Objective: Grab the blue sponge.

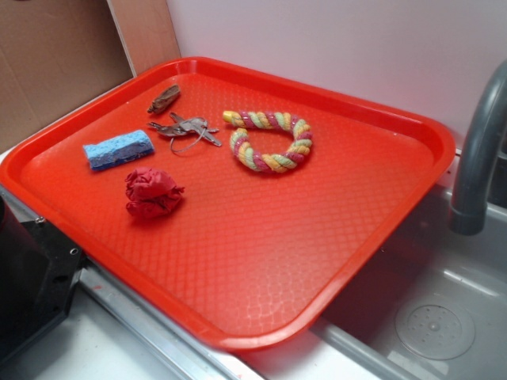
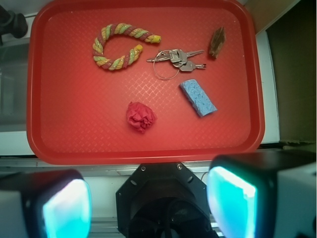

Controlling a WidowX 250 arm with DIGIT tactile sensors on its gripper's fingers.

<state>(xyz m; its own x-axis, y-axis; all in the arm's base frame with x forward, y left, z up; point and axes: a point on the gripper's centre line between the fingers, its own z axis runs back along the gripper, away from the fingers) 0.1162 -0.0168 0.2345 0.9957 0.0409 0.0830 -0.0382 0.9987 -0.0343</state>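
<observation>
Blue sponge [image 2: 197, 97] near tray [image 2: 34, 99] edge

The gripper [image 2: 148, 198] appears only in the wrist view, looking straight down from high above the red tray [image 2: 44, 144]; its two fingers [image 2: 64, 206] fill the lower corners of that view, spread wide apart with nothing between them; their inner pads glow teal; both fingertips lie off the tray's near edge, well apart from everything on it; the dark robot base [image 2: 161, 201] sits between them.
</observation>
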